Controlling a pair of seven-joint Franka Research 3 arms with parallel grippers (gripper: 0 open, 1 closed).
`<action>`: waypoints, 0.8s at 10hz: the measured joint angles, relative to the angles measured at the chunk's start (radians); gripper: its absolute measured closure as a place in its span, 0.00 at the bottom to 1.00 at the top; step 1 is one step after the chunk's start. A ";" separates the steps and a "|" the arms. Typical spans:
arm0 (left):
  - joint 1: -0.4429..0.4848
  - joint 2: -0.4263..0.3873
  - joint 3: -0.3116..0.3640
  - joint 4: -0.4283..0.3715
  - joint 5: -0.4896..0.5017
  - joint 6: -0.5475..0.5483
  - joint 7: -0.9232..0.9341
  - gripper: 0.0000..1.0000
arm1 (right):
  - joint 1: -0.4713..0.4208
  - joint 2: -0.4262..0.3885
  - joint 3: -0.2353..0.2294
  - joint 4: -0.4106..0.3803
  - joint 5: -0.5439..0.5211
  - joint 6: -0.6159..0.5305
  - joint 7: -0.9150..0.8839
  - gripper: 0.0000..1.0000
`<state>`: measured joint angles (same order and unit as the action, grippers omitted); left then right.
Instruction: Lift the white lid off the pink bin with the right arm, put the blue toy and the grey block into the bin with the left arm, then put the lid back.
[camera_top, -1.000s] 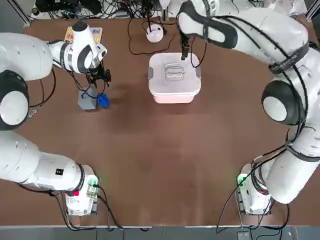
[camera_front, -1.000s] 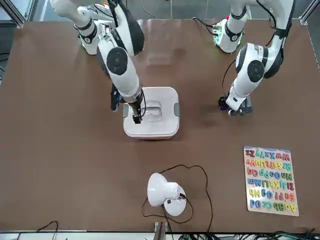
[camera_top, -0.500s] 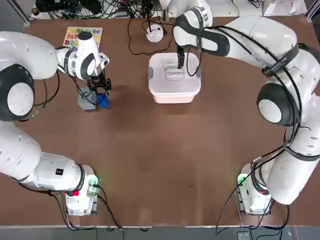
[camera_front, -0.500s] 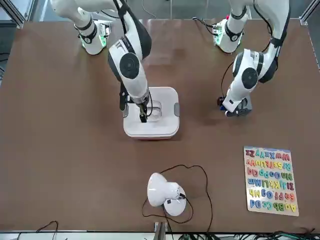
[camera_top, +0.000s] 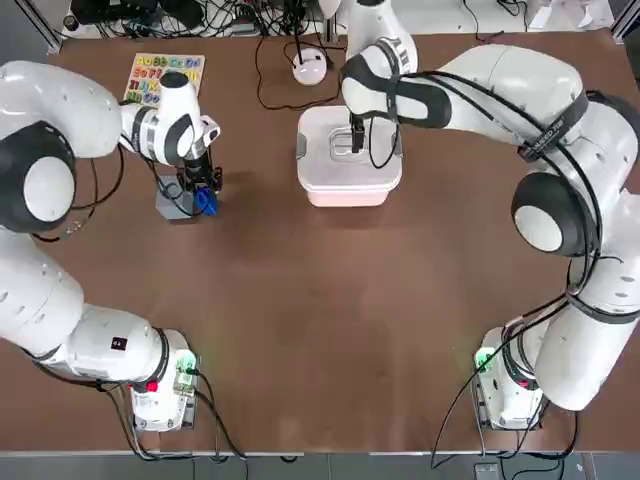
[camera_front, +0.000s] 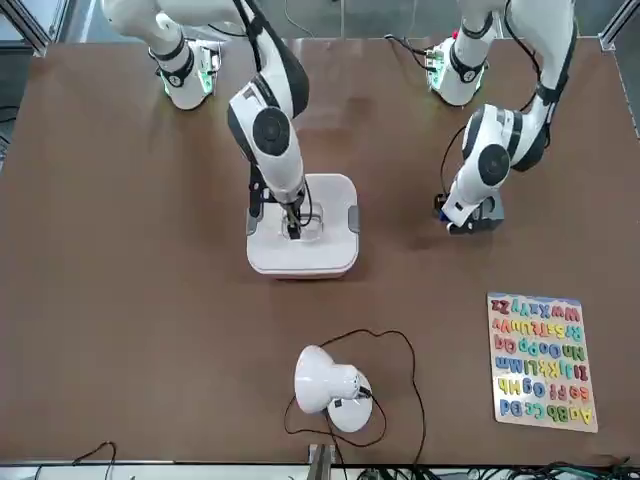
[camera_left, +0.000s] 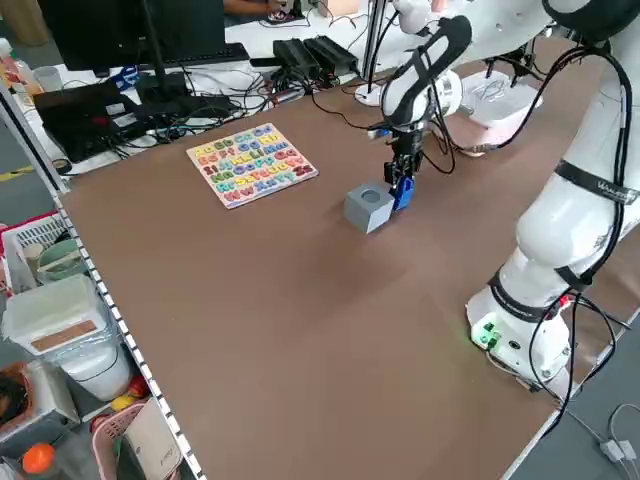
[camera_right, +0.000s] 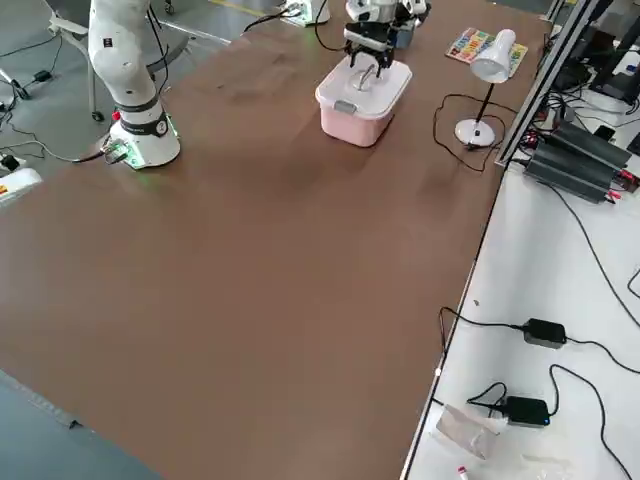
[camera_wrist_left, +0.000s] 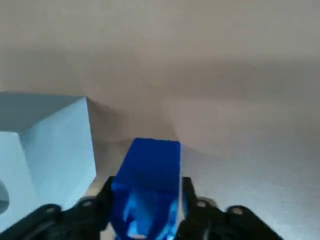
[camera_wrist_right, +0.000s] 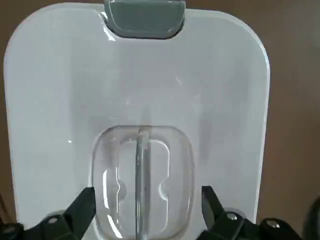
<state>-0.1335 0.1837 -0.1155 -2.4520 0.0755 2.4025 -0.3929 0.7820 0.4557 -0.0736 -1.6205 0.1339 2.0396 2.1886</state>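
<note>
Two risks stand out. Right claw (camera_wrist_right: 142, 220) hangs open astride the white lid (camera_top: 350, 145) handle, lid seated on the pink bin (camera_top: 350, 190): it may drag the bin. Left claw (camera_wrist_left: 145, 210) pinches the blue toy (camera_wrist_left: 146, 185), close to the grey block (camera_top: 174, 200) at the worktop's left: it may nudge it.

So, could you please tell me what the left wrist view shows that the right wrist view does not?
Only the left wrist view shows the blue toy between the left end effector fingers, with the grey block beside it on the table.

Only the right wrist view shows the white lid from above, with its recessed handle, one grey clip, and the right end effector fingers open on either side of the handle.

Both show their own end effector low over its target and the table.
</note>
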 joint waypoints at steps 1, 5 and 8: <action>0.002 -0.001 0.000 0.002 0.000 0.001 0.000 0.49 | 0.000 0.001 -0.001 -0.002 0.000 0.001 0.001 0.22; 0.024 -0.012 0.002 0.112 0.000 -0.097 -0.004 0.49 | 0.015 0.001 0.000 -0.017 0.000 0.031 0.001 0.74; 0.032 -0.020 0.007 0.263 -0.024 -0.192 -0.027 0.49 | 0.023 0.002 -0.009 -0.017 -0.001 0.046 0.009 0.93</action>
<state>-0.1018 0.1642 -0.1088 -2.1891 0.0517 2.2108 -0.4199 0.8052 0.4575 -0.0826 -1.6380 0.1331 2.0857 2.1979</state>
